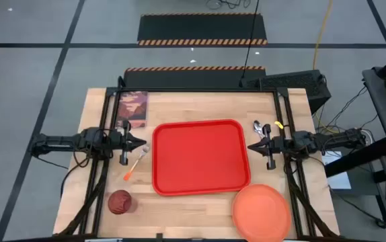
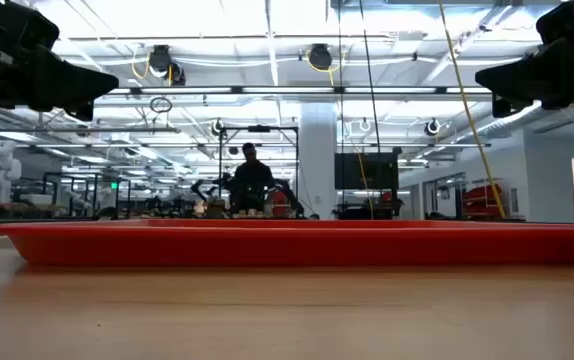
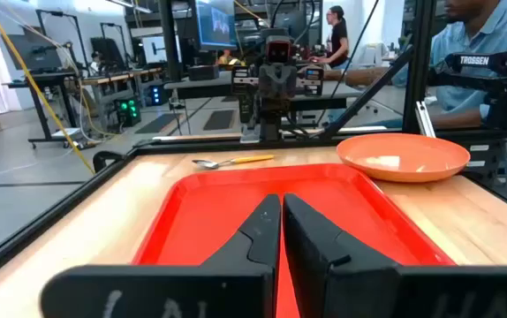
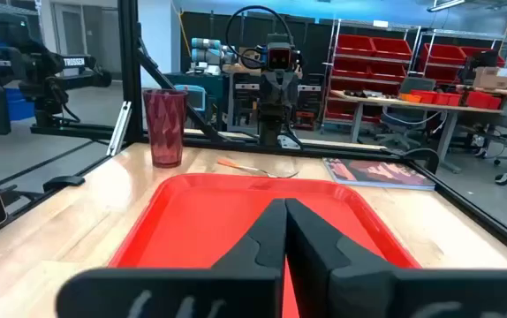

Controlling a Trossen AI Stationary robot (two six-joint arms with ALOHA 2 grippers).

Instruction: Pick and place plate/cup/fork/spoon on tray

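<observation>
The red tray (image 1: 200, 158) lies in the middle of the table and also shows in the low view (image 2: 297, 243). The orange plate (image 1: 261, 212) lies at the near right, off the tray. The dark red cup (image 1: 120, 202) stands upright at the near left. The fork (image 1: 136, 163) lies just left of the tray. The spoon (image 1: 260, 126) lies by the tray's far right corner. My left gripper (image 1: 142, 142) hovers shut at the tray's left edge, above the fork's head. My right gripper (image 1: 250, 144) hovers shut at the tray's right edge. Both are empty.
A printed booklet (image 1: 132, 107) lies at the table's far left. A black frame runs along the table's edges (image 1: 200, 89). People sit at benches beyond the table (image 3: 492, 53).
</observation>
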